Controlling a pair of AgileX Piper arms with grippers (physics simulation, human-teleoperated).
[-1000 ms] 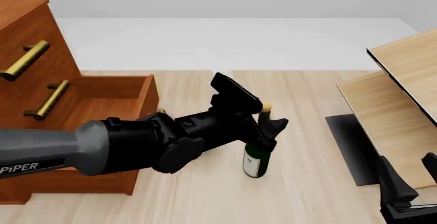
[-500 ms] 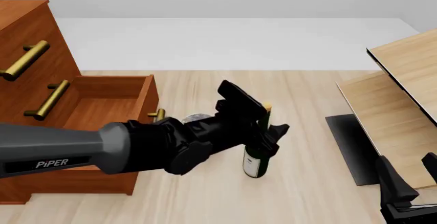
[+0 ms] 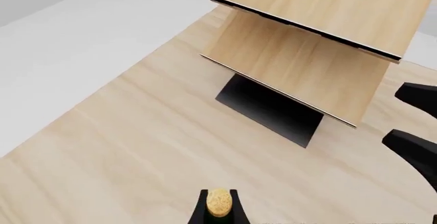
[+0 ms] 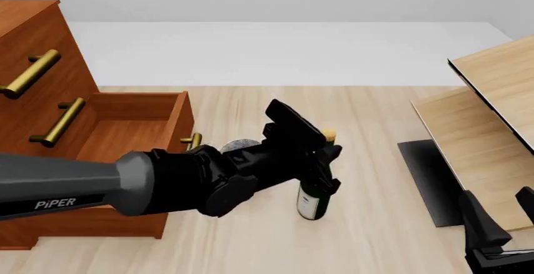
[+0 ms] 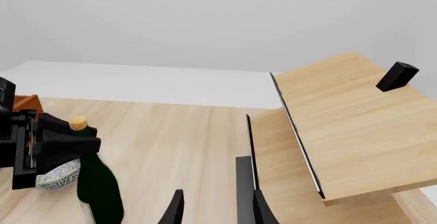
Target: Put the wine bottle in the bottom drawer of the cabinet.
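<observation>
Near the centre of the front frame I have the left tool (image 4: 328,161) clamped on the upright wine bottle (image 4: 313,200) at its neck, so it can lift toward the open bottom drawer (image 4: 125,137) at left; the right tool (image 5: 213,208) idles, fingers apart.

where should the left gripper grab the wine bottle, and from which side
By the slim neck just under the cork, coming in level from the cabinet side. The wine bottle stands upright on the table, and the left gripper is already there, fingers either side of the neck.

Front camera looks down across the table; both wrist cameras share its wine bottle (image 4: 313,200) and tan furniture (image 4: 492,117).
</observation>
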